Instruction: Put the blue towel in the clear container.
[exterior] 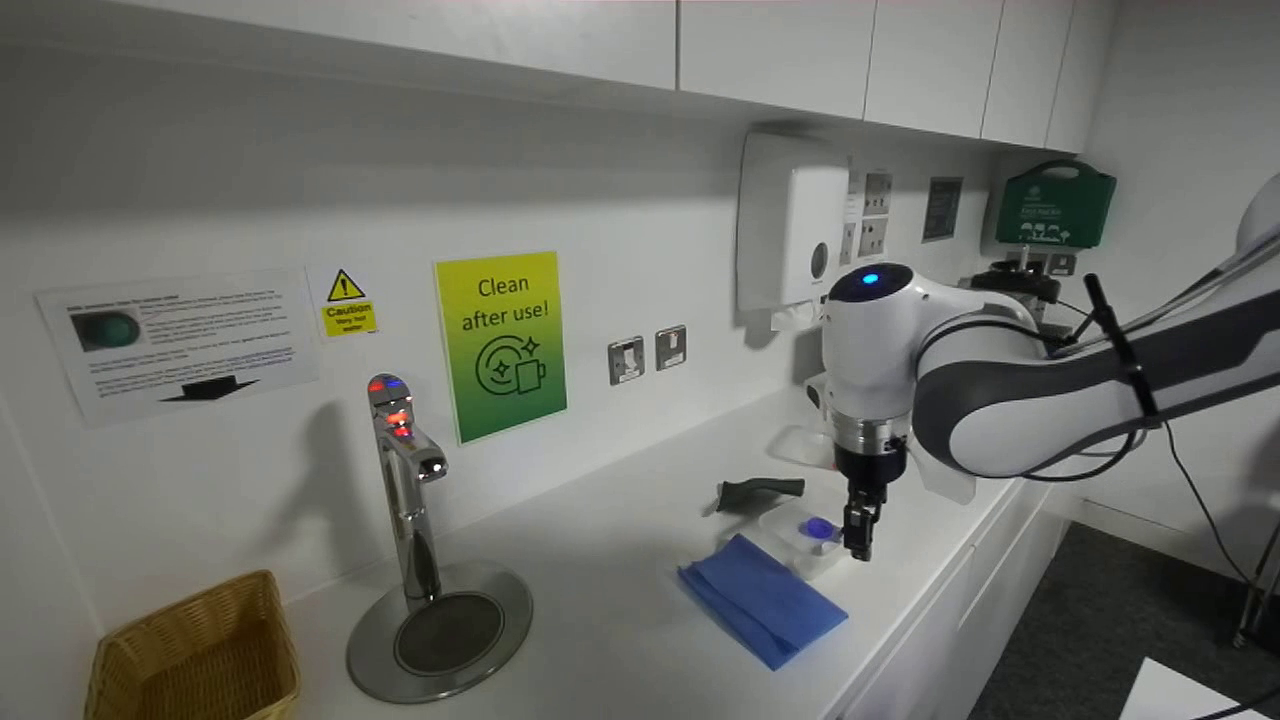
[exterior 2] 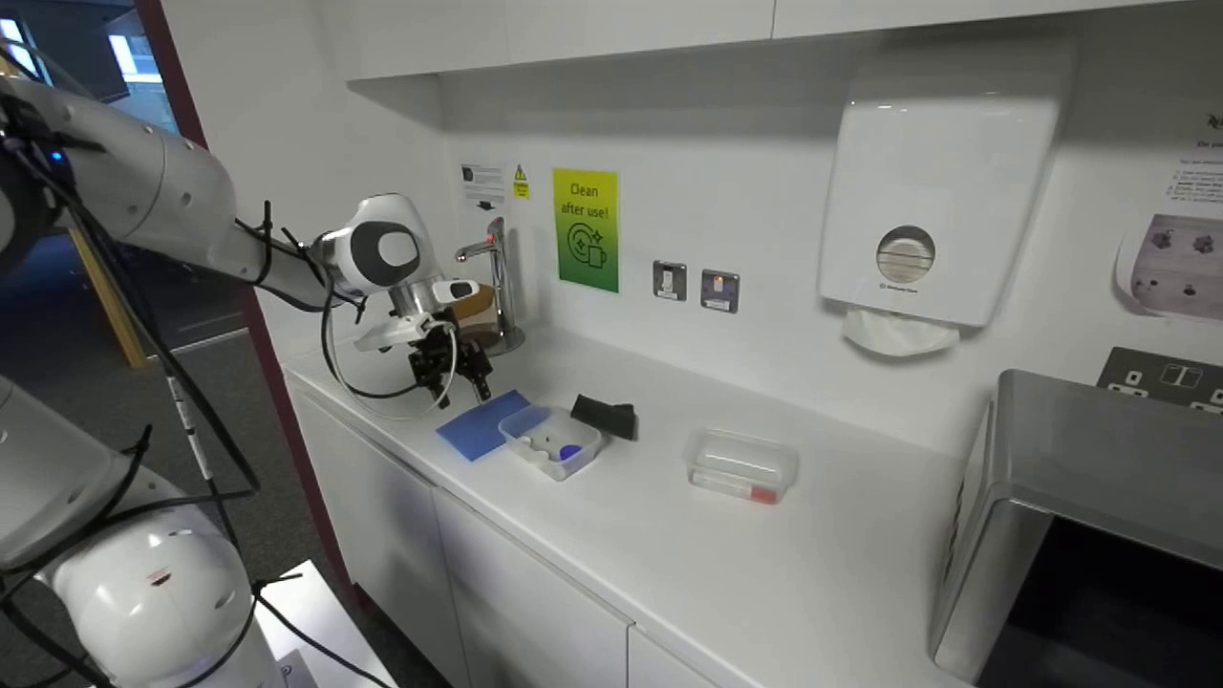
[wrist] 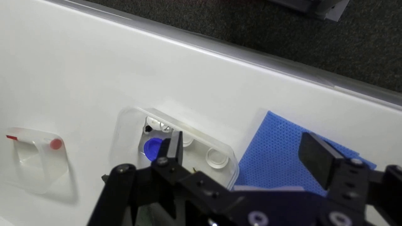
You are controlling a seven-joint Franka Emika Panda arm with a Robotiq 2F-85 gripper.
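The blue towel (exterior: 762, 605) lies folded flat on the white counter; it also shows in an exterior view (exterior 2: 481, 428) and in the wrist view (wrist: 276, 150). A clear container (exterior 2: 562, 468) holding a blue cap and several whitish caps stands right beside the towel, and shows in the wrist view (wrist: 204, 135). Another clear container (exterior 2: 740, 470), with a red mark, stands farther along the counter. My gripper (wrist: 242, 141) is open, with nothing between its fingers. It points down above the towel and the near container's edge; it also shows in both exterior views (exterior: 858, 548) (exterior 2: 464, 397).
A dark cloth (exterior 2: 605, 417) lies behind the near container. A tap (exterior: 405, 490) with a round drain and a wicker basket (exterior: 200, 650) stand at one end. A microwave (exterior 2: 1099, 497) stands at the other. The counter's front edge (wrist: 220, 58) drops to the floor.
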